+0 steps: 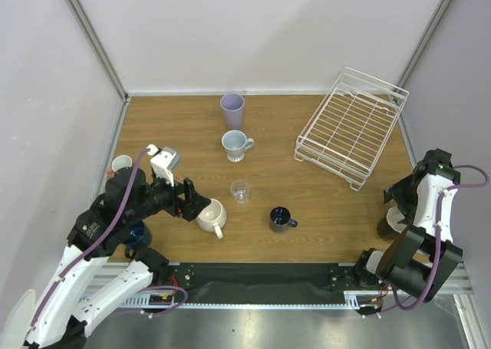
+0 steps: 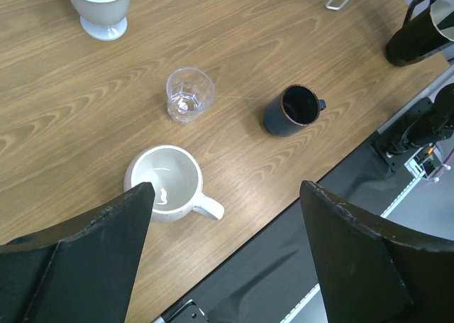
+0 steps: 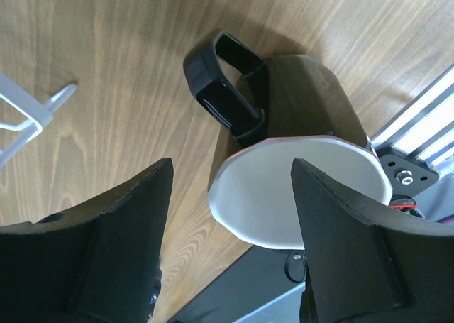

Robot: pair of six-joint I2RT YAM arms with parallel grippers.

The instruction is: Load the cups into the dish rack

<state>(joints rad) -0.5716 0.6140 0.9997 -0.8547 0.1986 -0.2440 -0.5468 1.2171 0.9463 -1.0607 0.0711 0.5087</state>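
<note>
The pincer (image 3: pixel 230 170) hangs spread wide over a black mug (image 3: pixel 305 103) with a white inside, near the edge of the wooden tabletop (image 3: pixel 106 53), with a dish rack (image 3: pixel 28 113) wire at left.

Lavender tumbler (image 1: pixel 232 110); cream mug (image 1: pixel 212 215); pale blue mug (image 1: pixel 236 144); white rack (image 1: pixel 350 126); wood-grain table (image 1: pixel 322 199).

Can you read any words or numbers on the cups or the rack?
None: no words, numbers or signs show on the cream mug, the clear glass, the dark mug or the dish rack.
The small parts at the arm bases are too small to tell if they carry any label.
</note>
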